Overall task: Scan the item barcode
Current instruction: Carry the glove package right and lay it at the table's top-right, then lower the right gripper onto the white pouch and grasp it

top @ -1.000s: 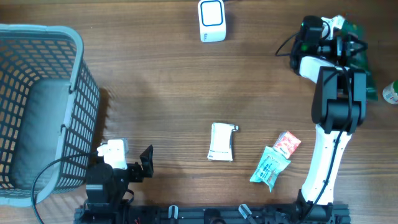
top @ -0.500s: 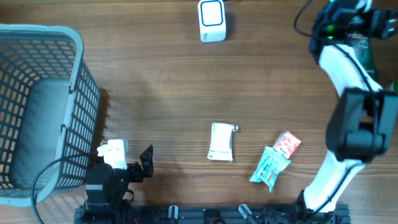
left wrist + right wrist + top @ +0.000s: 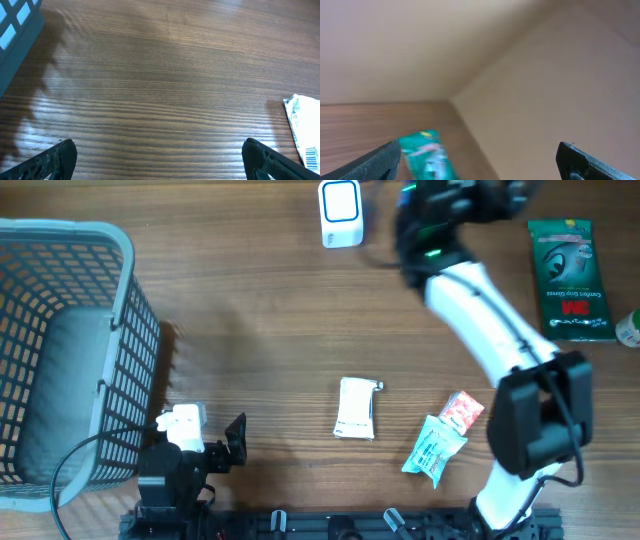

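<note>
Jaws apart both arms, empty. White rectangular scanner box [image 3: 341, 213] at desk [image 3: 250, 310] rear; white paper sachet [image 3: 357, 408] in front, barcode up, prob. easy pick for scan.

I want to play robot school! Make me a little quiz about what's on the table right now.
1. True or false: the white packet lies inside the basket.
2. Pick one. The left gripper is: A open with nothing between its fingers, B shut on a packet, C out of view.
3. Not counting the big green pack, how many packets lie on the table?

Key:
1. False. It lies on the bare table.
2. A.
3. Three: the white packet, the red-and-white packet and the teal packet.
</note>
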Robot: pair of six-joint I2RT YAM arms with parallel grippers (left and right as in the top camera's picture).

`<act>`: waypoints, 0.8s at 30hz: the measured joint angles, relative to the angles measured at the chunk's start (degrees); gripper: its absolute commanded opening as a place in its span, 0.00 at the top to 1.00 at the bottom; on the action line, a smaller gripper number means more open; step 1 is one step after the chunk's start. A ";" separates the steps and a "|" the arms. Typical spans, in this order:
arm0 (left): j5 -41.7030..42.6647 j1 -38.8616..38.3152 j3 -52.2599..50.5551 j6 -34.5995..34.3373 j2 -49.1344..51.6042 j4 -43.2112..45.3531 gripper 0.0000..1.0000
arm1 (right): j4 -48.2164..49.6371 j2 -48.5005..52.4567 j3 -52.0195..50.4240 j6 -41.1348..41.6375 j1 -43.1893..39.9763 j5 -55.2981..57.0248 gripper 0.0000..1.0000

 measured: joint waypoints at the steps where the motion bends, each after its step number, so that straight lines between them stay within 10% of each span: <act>1: -0.02 0.00 0.00 0.00 0.00 0.00 0.00 | 0.24 -0.07 0.00 -1.20 4.85 -0.76 0.00; 8: -0.02 0.00 0.00 0.00 0.00 0.00 0.00 | -1.40 -3.48 0.04 -2.16 22.95 3.48 0.00; 12: 0.00 0.00 0.00 0.00 0.00 -0.02 0.00 | -19.17 -5.77 0.81 6.60 25.59 2.84 0.00; 16: -0.02 0.00 0.00 0.00 -0.02 0.04 0.00 | -51.25 -6.23 0.81 26.29 25.11 -19.76 0.00; 24: -0.02 0.00 0.00 0.00 0.00 0.00 0.00 | -73.96 -8.96 0.72 59.58 21.20 -59.32 0.00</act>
